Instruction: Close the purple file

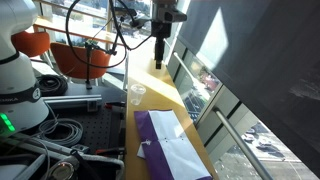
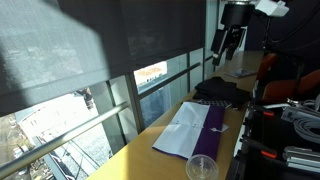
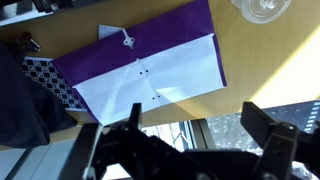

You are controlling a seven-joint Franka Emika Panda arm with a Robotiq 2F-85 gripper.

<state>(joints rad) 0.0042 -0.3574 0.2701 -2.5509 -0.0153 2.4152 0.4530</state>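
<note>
1. I am holding the gripper (image 1: pixel 160 60) up high, hanging from the wrist (image 2: pixel 240 12) with its dark fingers (image 2: pixel 218 56) pointing straight down.
2. In the wrist view I am seeing the jaws standing wide apart, gripping nothing, one finger (image 3: pixel 130 122) at each side of the frame.
3. The arm's white base (image 1: pixel 20 80) is sitting upright in an exterior view, well apart from the gripper.

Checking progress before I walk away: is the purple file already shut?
No, the purple file lies spread open in the wrist view, with its white sheet exposed beside the purple cover.
</note>
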